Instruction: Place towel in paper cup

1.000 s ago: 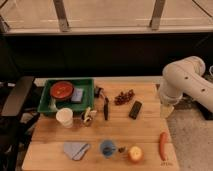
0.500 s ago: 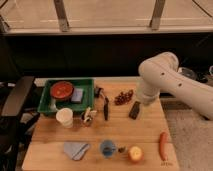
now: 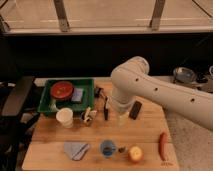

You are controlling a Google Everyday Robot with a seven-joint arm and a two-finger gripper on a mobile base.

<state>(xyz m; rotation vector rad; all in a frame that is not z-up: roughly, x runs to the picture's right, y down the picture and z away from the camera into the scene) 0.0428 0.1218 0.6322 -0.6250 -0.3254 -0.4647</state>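
Note:
The towel (image 3: 76,149) is a small grey-blue cloth lying flat near the table's front left edge. The paper cup (image 3: 64,117) is white and stands upright just in front of the green tray, behind the towel. My white arm (image 3: 150,90) reaches in from the right over the middle of the table. The gripper (image 3: 122,118) hangs at its lower end above the table centre, well to the right of the paper cup and behind and to the right of the towel. It holds nothing that I can see.
A green tray (image 3: 46,102) at the back left holds a red bowl (image 3: 62,90) and a grey-blue block (image 3: 77,95). A small blue cup (image 3: 107,147), an apple (image 3: 134,154) and a long red-orange item (image 3: 162,146) line the front. A dark block (image 3: 135,109) and small utensils (image 3: 89,116) lie mid-table.
My arm has swung left from the table's right edge to its centre. It now covers the reddish item at the back. The towel and cups have not moved.

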